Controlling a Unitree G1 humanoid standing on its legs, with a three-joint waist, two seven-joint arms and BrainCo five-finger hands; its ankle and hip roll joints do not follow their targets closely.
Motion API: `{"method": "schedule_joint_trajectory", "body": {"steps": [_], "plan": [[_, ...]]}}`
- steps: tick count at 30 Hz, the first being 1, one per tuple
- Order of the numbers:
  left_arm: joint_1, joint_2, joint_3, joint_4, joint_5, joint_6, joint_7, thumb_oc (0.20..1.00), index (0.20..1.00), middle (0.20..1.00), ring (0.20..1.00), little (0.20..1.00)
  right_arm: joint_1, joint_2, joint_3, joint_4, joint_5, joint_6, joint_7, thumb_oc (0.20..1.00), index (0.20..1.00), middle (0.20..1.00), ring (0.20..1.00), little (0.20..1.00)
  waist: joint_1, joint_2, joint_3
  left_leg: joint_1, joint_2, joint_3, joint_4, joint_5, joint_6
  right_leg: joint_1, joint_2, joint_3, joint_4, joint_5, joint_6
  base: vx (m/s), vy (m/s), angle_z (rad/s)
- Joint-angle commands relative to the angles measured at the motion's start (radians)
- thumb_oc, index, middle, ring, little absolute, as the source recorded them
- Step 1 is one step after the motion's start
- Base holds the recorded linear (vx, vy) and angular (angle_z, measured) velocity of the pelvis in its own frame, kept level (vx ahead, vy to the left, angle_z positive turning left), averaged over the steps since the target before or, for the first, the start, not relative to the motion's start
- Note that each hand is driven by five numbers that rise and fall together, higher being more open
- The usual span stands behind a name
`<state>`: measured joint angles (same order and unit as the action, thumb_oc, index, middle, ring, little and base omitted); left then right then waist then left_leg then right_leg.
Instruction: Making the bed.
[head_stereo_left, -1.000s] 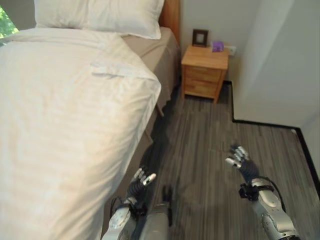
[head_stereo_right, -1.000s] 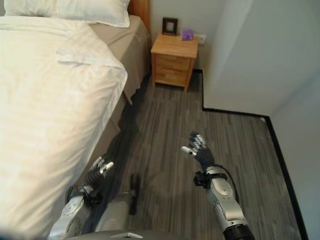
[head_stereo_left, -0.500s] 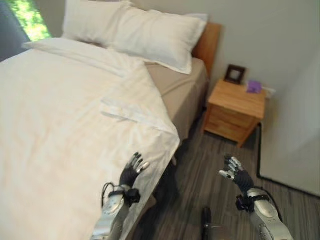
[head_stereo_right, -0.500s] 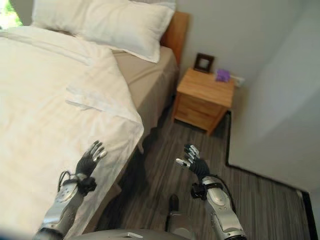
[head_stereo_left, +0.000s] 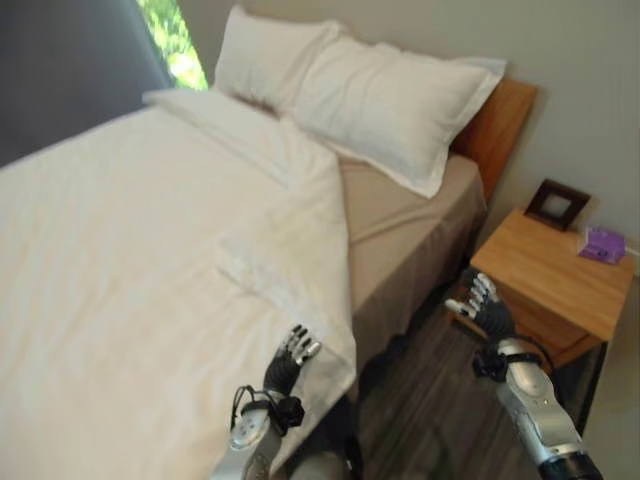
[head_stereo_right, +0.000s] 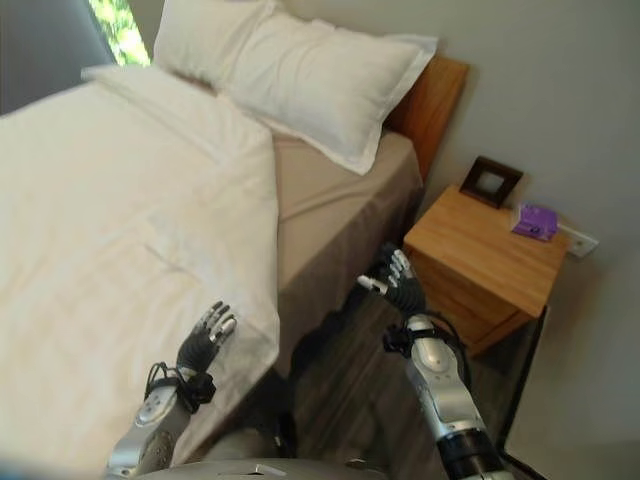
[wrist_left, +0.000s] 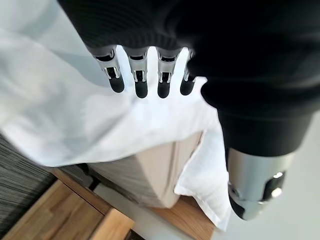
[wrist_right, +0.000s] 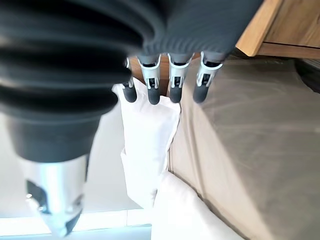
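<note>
Bedroom with grey wall, wood-plank floor and a bed (head_stereo_left: 420, 235) against a wooden headboard (head_stereo_left: 500, 120). Left eye view: white duvet (head_stereo_left: 130, 270) spread over most of the bed, its near-side edge turned back short of the two pillows (head_stereo_left: 380, 90), baring a strip of tan sheet (head_stereo_left: 400, 215) at the bed's right edge; probably the part left to cover. Left robot hand (head_stereo_left: 288, 360) raised over the duvet's corner at the bed's right edge, fingers straight, grasping nothing. Right robot hand (head_stereo_left: 485, 310) lifted beside the bed's right edge, near the nightstand (head_stereo_left: 550, 275) carrying a picture frame (head_stereo_left: 557, 204) and a small purple box (head_stereo_left: 602, 244).

Right eye view: same layout; right robot hand (head_stereo_right: 397, 282) released, poised between bed and nightstand, seemingly ready to reach for the duvet edge.

Left wrist view: fingers (wrist_left: 141, 82) extended above white cloth draping over the bed's side.

Right wrist view: fingers (wrist_right: 175, 82) straight, empty, aimed toward tan sheet and pillows.
</note>
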<state>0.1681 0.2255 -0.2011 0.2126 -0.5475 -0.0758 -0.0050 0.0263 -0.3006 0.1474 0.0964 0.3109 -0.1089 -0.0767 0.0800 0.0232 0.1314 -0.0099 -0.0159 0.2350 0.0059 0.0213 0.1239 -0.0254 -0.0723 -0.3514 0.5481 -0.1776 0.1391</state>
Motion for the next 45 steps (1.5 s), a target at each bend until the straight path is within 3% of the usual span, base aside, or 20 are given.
{"method": "schedule_joint_trajectory", "body": {"steps": [1, 6, 8, 9, 13, 14, 17, 18, 19, 20, 22, 23, 24, 25, 26, 30, 31, 33, 38, 45], "plan": [[-0.031, 0.067, 0.013, -0.081, 0.000, -0.037, -0.008, 1.000, 1.000, 1.000, 1.000, 1.000, -0.041, 0.005, -0.054, -0.032, -0.022, -0.044, 0.023, 1.000, 1.000, 1.000, 1.000, 1.000, 0.006, -0.010, 0.016, 0.122, 0.036, -0.066, -0.058, 0.010, -0.069, -0.091, -0.165, 0.033, 0.049, 0.361, 0.086, 0.20, -0.038, 0.51], [-0.005, 0.081, 0.045, -0.090, -0.016, -0.041, -0.010, 1.000, 1.000, 1.000, 1.000, 1.000, -0.047, 0.001, -0.066, -0.018, 0.046, -0.047, 0.031, 1.000, 1.000, 1.000, 1.000, 1.000, 0.015, -0.054, 0.015, 0.144, 0.055, -0.171, -0.070, 0.007, -0.140, -0.054, -0.181, 0.045, -0.382, 0.324, 0.054, 0.21, -0.261, 1.00], [-0.004, 0.083, 0.053, -0.078, -0.018, -0.044, -0.004, 1.000, 1.000, 1.000, 1.000, 1.000, -0.044, -0.010, -0.078, -0.014, 0.042, -0.052, 0.025, 1.000, 1.000, 1.000, 1.000, 1.000, 0.015, -0.066, 0.012, 0.146, 0.077, -0.248, -0.062, -0.022, -0.163, -0.048, -0.194, 0.223, -0.529, 0.369, 0.076, 0.31, -0.449, 0.82], [-0.014, 0.088, 0.059, -0.066, -0.021, -0.048, -0.001, 1.000, 1.000, 1.000, 1.000, 1.000, -0.026, -0.026, -0.105, -0.031, 0.028, -0.055, 0.022, 1.000, 1.000, 1.000, 1.000, 1.000, 0.002, -0.074, 0.007, 0.148, 0.103, -0.325, -0.062, -0.038, -0.182, -0.065, -0.222, 0.407, -0.547, 0.402, 0.105, 0.29, -0.384, 0.35], [-0.018, 0.096, 0.074, -0.060, -0.012, -0.051, -0.003, 1.000, 1.000, 1.000, 1.000, 1.000, 0.006, -0.049, -0.162, -0.035, 0.020, -0.063, 0.021, 1.000, 1.000, 1.000, 1.000, 1.000, -0.006, -0.085, 0.006, 0.149, 0.168, -0.430, -0.050, -0.040, -0.232, -0.048, -0.225, 0.543, -0.500, 0.402, 0.123, 0.24, -0.455, 1.61], [-0.010, 0.093, 0.097, -0.063, -0.018, -0.054, 0.000, 1.000, 1.000, 1.000, 1.000, 1.000, 0.009, -0.049, -0.183, -0.041, 0.034, -0.070, 0.023, 1.000, 1.000, 1.000, 1.000, 1.000, -0.005, -0.091, -0.004, 0.146, 0.214, -0.458, -0.056, -0.029, -0.258, -0.026, -0.207, 0.510, -0.525, 0.344, 0.123, 0.15, -0.510, 0.75], [0.019, 0.080, 0.125, -0.067, -0.026, -0.055, 0.000, 1.000, 1.000, 1.000, 1.000, 1.000, -0.008, -0.048, -0.178, -0.035, 0.059, -0.079, 0.027, 1.000, 1.000, 1.000, 1.000, 1.000, -0.005, -0.084, -0.011, 0.115, 0.255, -0.476, -0.030, 0.011, -0.276, 0.003, -0.178, 0.458, -0.554, 0.277, 0.109, 0.08, -0.495, 0.83], [0.017, 0.072, 0.143, -0.057, -0.035, -0.059, 0.016, 1.000, 1.000, 1.000, 1.000, 1.000, -0.010, -0.057, -0.167, -0.028, 0.055, -0.084, 0.031, 1.000, 1.000, 1.000, 1.000, 1.000, -0.001, -0.077, -0.009, 0.098, 0.276, -0.489, -0.005, 0.073, -0.280, 0.003, -0.148, 0.453, -0.538, 0.261, 0.093, 0.01, -0.441, 0.55], [0.007, 0.039, 0.155, -0.052, -0.091, -0.058, 0.022, 1.000, 1.000, 1.000, 1.000, 1.000, -0.026, -0.093, -0.168, -0.020, 0.042, -0.081, 0.021, 1.000, 1.000, 1.000, 1.000, 1.000, -0.014, -0.080, 0.005, 0.013, 0.285, -0.418, 0.102, 0.155, -0.249, 0.040, -0.130, 0.391, -0.554, 0.250, 0.055, 0.01, -0.435, 0.48], [0.007, 0.039, 0.155, -0.052, -0.092, -0.058, 0.022, 1.000, 1.000, 1.000, 1.000, 1.000, -0.027, -0.093, -0.168, -0.019, 0.042, -0.082, 0.021, 1.000, 1.000, 1.000, 1.000, 1.000, -0.017, -0.080, 0.005, 0.009, 0.283, -0.421, 0.109, 0.152, -0.248, 0.041, -0.132, 0.389, -0.556, 0.250, 0.056, -0.08, -0.463, 0.58], [-0.011, 0.039, 0.150, -0.049, -0.077, -0.051, 0.021, 1.000, 1.000, 1.000, 1.000, 1.000, -0.025, -0.107, -0.189, -0.030, 0.050, -0.092, 0.004, 1.000, 1.000, 1.000, 1.000, 1.000, -0.042, -0.098, 0.019, -0.027, 0.308, -0.223, 0.185, 0.174, -0.211, 0.072, -0.117, 0.319, -0.563, 0.246, 0.022, -0.08, -0.455, 0.88], [-0.007, 0.045, 0.146, -0.060, -0.076, -0.049, 0.018, 1.000, 1.000, 1.000, 1.000, 1.000, 0.004, -0.099, -0.203, -0.022, 0.069, -0.093, -0.010, 1.000, 1.000, 1.000, 1.000, 1.000, -0.056, -0.100, 0.014, -0.013, 0.328, -0.072, 0.220, 0.167, -0.227, 0.092, -0.099, 0.253, -0.577, 0.232, -0.005, -0.05, -0.379, 1.00], [-0.006, 0.045, 0.145, -0.061, -0.076, -0.049, 0.018, 1.000, 1.000, 1.000, 1.000, 1.000, 0.005, -0.099, -0.203, -0.022, 0.069, -0.093, -0.010, 1.000, 1.000, 1.000, 1.000, 1.000, -0.056, -0.100, 0.013, -0.014, 0.328, -0.073, 0.222, 0.166, -0.227, 0.093, -0.099, 0.253, -0.577, 0.232, -0.005, -0.04, -0.360, 1.06], [-0.008, 0.046, 0.141, -0.069, -0.080, -0.048, 0.014, 1.000, 1.000, 1.000, 1.000, 1.000, 0.021, -0.091, -0.209, -0.029, 0.067, -0.088, -0.008, 1.000, 1.000, 1.000, 1.000, 1.000, -0.054, -0.100, 0.012, -0.030, 0.300, -0.054, 0.237, 0.154, -0.229, 0.108, -0.096, 0.225, -0.588, 0.231, -0.010, -0.02, -0.240, 0.85], [-0.011, 0.048, 0.143, -0.088, -0.079, -0.049, 0.013, 1.000, 1.000, 1.000, 1.000, 1.000, 0.042, -0.087, -0.218, -0.023, 0.051, -0.072, -0.007, 1.000, 1.000, 1.000, 1.000, 1.000, -0.053, -0.103, 0.005, -0.060, 0.222, -0.040, 0.226, 0.121, -0.224, 0.124, -0.088, 0.192, -0.601, 0.235, -0.017, -0.02, -0.236, 0.77], [-0.003, 0.046, 0.142, -0.108, -0.074, -0.050, 0.018, 1.000, 1.000, 1.000, 1.000, 1.000, 0.074, -0.059, -0.219, -0.034, 0.056, -0.068, 0.008, 1.000, 1.000, 1.000, 1.000, 1.000, -0.059, -0.101, -0.008, -0.043, 0.134, 0.024, 0.153, 0.057, -0.185, 0.121, -0.068, 0.150, -0.600, 0.227, -0.020, -0.01, -0.124, 0.59], [-0.005, 0.046, 0.137, -0.113, -0.073, -0.050, 0.019, 1.000, 1.000, 1.000, 1.000, 1.000, 0.082, -0.052, -0.220, -0.035, 0.054, -0.070, 0.007, 1.000, 1.000, 1.000, 1.000, 1.000, -0.067, -0.090, -0.009, -0.029, 0.140, 0.051, 0.111, 0.072, -0.187, 0.116, -0.055, 0.132, -0.597, 0.221, -0.021, -0.02, -0.013, 0.28], [-0.017, 0.051, 0.137, -0.118, -0.065, -0.052, 0.033, 1.000, 1.000, 1.000, 1.000, 1.000, 0.082, -0.028, -0.206, -0.022, 0.052, -0.071, -0.001, 1.000, 1.000, 1.000, 1.000, 1.000, -0.064, -0.080, -0.008, -0.009, 0.122, -0.013, 0.051, 0.096, -0.191, 0.112, -0.042, 0.122, -0.605, 0.218, -0.022, -0.01, 0.016, 0.35], [-0.025, 0.093, 0.220, -0.140, 0.027, -0.049, 0.089, 1.000, 1.000, 1.000, 1.000, 1.000, 0.128, 0.009, -0.185, -0.048, 0.083, -0.051, 0.045, 1.000, 1.000, 1.000, 1.000, 1.000, -0.082, -0.080, -0.023, 0.036, 0.103, -0.033, -0.029, 0.068, -0.184, 0.129, -0.044, 0.097, -0.625, 0.222, -0.014, 0.05, 0.036, 0.20], [-0.189, 0.296, 0.348, -0.092, 0.299, -0.020, 0.139, 1.000, 1.000, 1.000, 1.000, 1.000, 0.128, -0.014, -0.183, -0.059, 0.073, -0.029, 0.095, 1.000, 1.000, 1.000, 1.000, 1.000, -0.115, -0.064, -0.042, 0.096, 0.119, 0.007, -0.093, 0.063, -0.197, 0.125, -0.029, 0.125, -0.635, 0.218, -0.011, 0.06, 0.036, -0.09]]}}
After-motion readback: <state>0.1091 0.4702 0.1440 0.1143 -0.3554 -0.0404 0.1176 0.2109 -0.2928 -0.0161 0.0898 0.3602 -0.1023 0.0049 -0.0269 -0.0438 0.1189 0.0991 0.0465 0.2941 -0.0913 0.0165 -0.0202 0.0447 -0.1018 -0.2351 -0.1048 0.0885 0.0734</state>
